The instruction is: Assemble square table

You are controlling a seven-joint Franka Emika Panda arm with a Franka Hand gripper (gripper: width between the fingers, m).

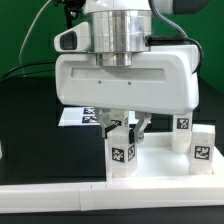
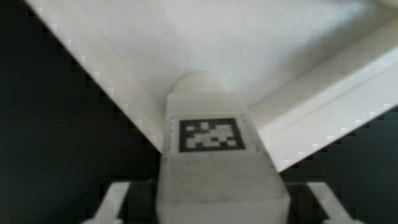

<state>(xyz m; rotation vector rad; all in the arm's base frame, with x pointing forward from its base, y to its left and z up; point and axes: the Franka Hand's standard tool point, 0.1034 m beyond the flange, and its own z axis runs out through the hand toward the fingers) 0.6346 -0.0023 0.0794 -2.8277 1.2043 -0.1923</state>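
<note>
A white leg (image 1: 122,152) with a black-and-white tag stands upright on the white square plate (image 1: 160,170). My gripper (image 1: 122,130) hangs right over the leg's top, with a finger on each side. In the wrist view the leg (image 2: 215,140) fills the middle between my fingers (image 2: 118,202). A dark gap shows on both sides, but the gripper (image 2: 217,208) is closed on the leg. The plate (image 2: 169,40) lies beyond the leg. Two more tagged legs (image 1: 183,131) (image 1: 201,150) stand upright at the exterior view's right.
The long white border rail (image 1: 60,198) runs along the front, and part of it shows in the wrist view (image 2: 347,100). The marker board (image 1: 74,117) lies on the black table behind my gripper, at the exterior view's left.
</note>
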